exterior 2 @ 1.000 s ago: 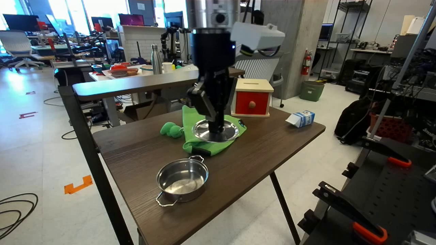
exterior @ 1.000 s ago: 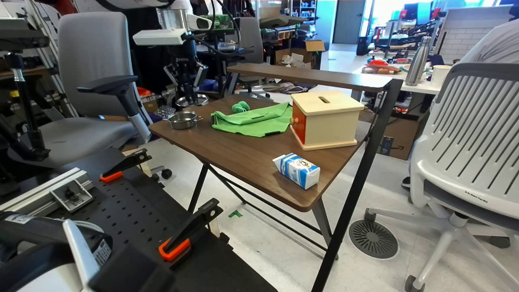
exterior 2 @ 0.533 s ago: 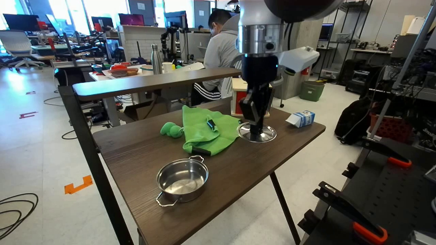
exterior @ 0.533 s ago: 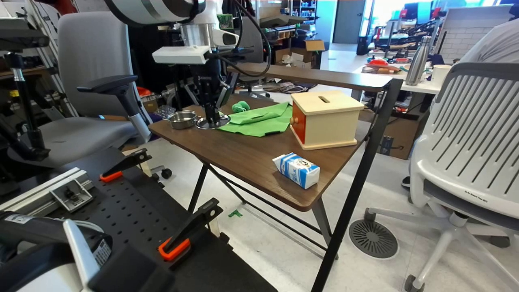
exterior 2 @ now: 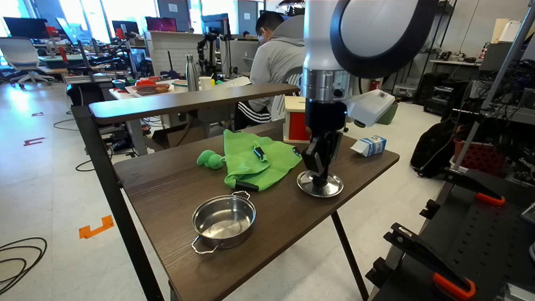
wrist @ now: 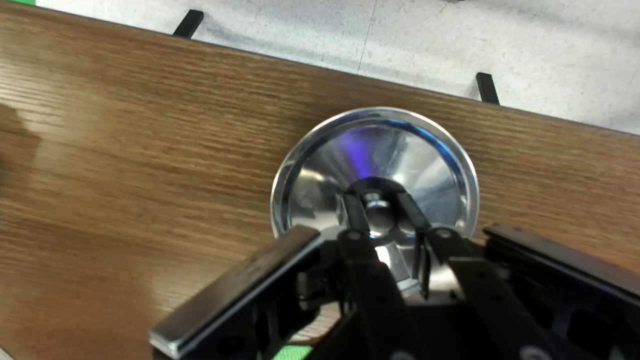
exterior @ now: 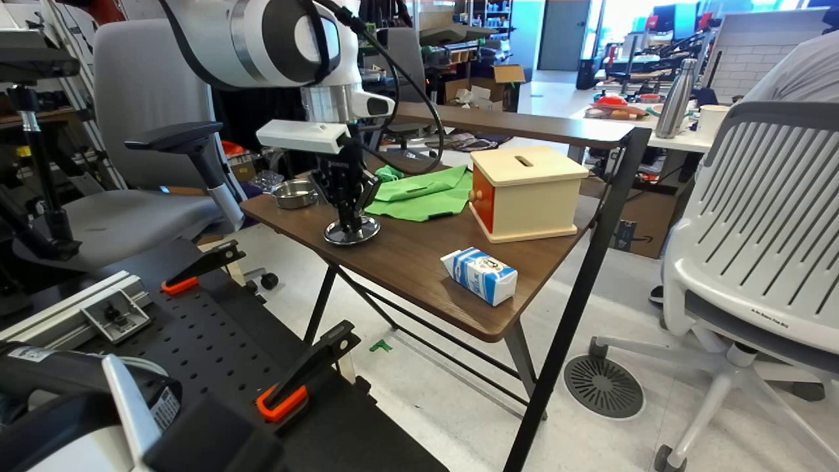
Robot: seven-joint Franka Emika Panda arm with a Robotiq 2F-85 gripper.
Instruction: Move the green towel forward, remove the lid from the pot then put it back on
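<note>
The pincer (wrist: 380,201) has the lid (exterior 2: 322,191) by its knob (wrist: 381,218), one finger (wrist: 356,215) on either side, pressed in on it. The lid is just inside the long edge of the desk (exterior 2: 284,217); I can't tell whether it rests on the top or hangs a shade above. The pot (exterior 2: 224,220) stands upright, open at the top, apart from the lid and nearer one end. The towel (exterior 2: 250,165) lies rumpled between pot and box (exterior: 527,196), black patches (exterior 2: 246,185) showing, a knobbly green thing (exterior 2: 210,159) just beside it. A carton (exterior: 482,275) lies on its side near a corner. Beyond sits a man (exterior 2: 273,60) in a grey top.
</note>
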